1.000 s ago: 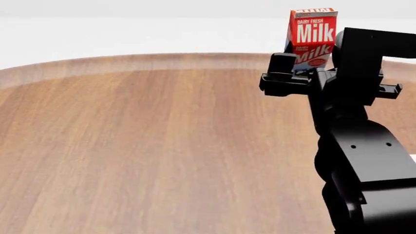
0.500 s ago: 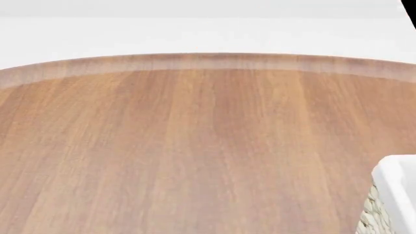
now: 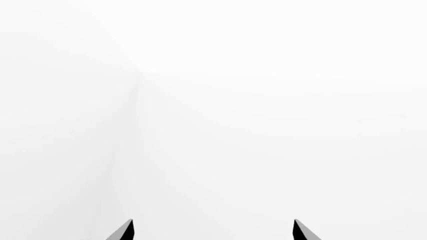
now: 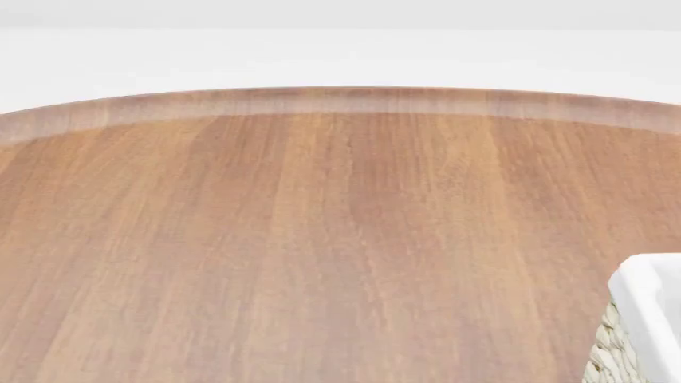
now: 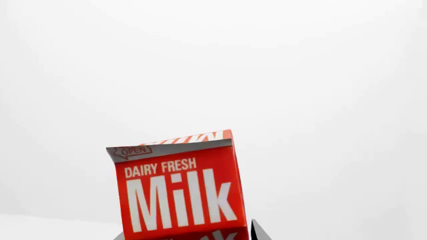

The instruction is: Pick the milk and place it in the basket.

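Note:
The milk (image 5: 177, 192), a carton with a red top and white "Milk" lettering, fills the lower middle of the right wrist view. It sits tilted between my right gripper's (image 5: 187, 235) dark fingertips (image 5: 257, 232), held in the air against a white background. My left gripper (image 3: 213, 230) is open and empty, and only its two fingertips (image 3: 127, 230) show against white. Neither gripper nor the milk shows in the head view. One corner of the basket (image 4: 651, 291), with white liner over cream wicker, shows at the head view's lower right edge.
The round wooden table (image 4: 319, 239) fills the head view, its curved far edge running across the top against a white floor. No other objects show on it.
One second ago my right arm held the milk at the right of the head view. The arm and milk have since left that view, and the basket corner has appeared at the lower right.

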### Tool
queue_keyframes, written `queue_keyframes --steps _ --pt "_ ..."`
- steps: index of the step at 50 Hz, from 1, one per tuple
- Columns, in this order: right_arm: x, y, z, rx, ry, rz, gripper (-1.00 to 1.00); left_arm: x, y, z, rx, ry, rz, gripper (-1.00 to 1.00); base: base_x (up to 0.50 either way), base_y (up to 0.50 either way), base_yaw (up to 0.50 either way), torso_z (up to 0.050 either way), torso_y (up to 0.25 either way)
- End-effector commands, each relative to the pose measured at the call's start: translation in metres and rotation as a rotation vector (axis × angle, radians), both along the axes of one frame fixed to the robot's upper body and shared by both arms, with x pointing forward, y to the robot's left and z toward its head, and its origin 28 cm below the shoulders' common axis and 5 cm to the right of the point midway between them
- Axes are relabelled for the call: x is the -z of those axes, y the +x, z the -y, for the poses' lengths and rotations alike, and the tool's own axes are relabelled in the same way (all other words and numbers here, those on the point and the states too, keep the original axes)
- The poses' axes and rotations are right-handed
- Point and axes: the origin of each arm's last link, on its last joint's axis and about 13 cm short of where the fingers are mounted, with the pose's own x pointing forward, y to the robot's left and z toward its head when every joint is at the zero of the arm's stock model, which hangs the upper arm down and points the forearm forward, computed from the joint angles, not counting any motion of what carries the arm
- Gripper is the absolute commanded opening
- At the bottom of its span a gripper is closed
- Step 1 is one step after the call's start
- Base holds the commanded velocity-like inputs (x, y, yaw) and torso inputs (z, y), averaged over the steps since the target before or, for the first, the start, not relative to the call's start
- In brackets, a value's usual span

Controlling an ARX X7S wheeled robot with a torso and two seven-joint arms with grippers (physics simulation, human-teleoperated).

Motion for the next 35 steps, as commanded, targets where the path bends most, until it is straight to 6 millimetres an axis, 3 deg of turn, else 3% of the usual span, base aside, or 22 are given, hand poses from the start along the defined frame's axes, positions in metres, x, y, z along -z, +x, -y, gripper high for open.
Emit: queue_keyframes --steps 1,19,35 --pt "-0.019 -0.034 0.021 0.028 -0.002 0.056 -1.0 0.001 0.0 -0.001 -0.015 0.015 0.009 1.0 0.0 0.0 0.0 0.0 0.0" --pt "-0.055 -0.07 0.051 -0.086 -0.101 -0.055 -1.0 -0.001 0.001 -0.001 -0.014 0.019 0.012 1.0 0.0 0.0 0.0 0.001 0.001" --pt "-0.074 -0.081 0.074 -0.161 -0.122 -0.266 -1.0 -0.001 -0.001 -0.001 -0.017 0.021 0.014 1.0 0.0 0.0 0.0 0.001 0.001"
